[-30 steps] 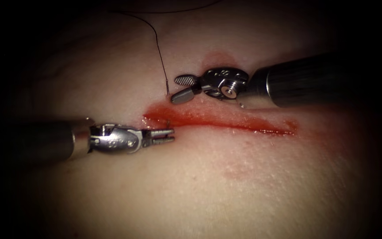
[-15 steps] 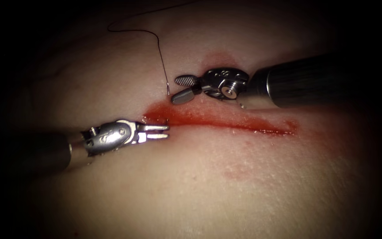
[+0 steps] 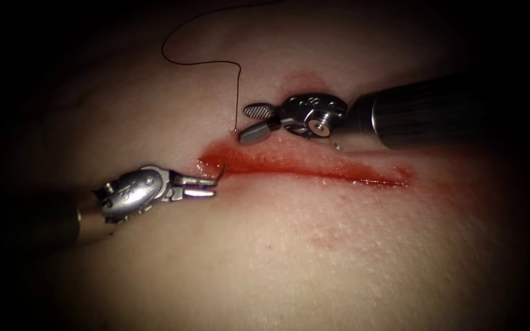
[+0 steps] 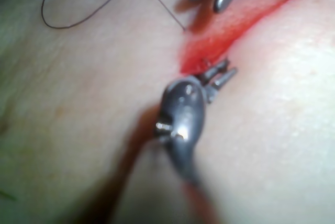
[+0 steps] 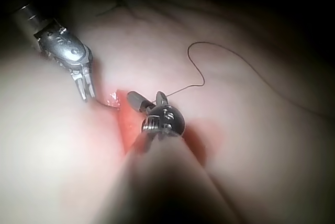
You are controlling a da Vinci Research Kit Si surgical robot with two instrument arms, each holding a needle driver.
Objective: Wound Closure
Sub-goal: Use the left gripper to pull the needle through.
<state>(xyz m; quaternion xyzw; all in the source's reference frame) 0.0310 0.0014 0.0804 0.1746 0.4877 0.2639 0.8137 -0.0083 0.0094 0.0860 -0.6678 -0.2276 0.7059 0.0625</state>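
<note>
Gripping the needle (image 3: 221,172) tip where it emerges at the cut's (image 3: 314,171) left end, the left tool (image 3: 207,186) lies nearest. Right tool (image 3: 254,121) hovers empty, jaws apart, beside the thread (image 3: 238,92) entering the tissue (image 3: 277,257).

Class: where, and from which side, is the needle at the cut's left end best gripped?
Grip the needle likely just behind its bare point, from the left: the rest sits buried in the tissue, and the left end effector is beside it. The right end effector is open, empty.

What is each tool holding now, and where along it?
Left tool grips the needle near its tip, at the cut's left end. Right tool is open, holding nothing.
</note>
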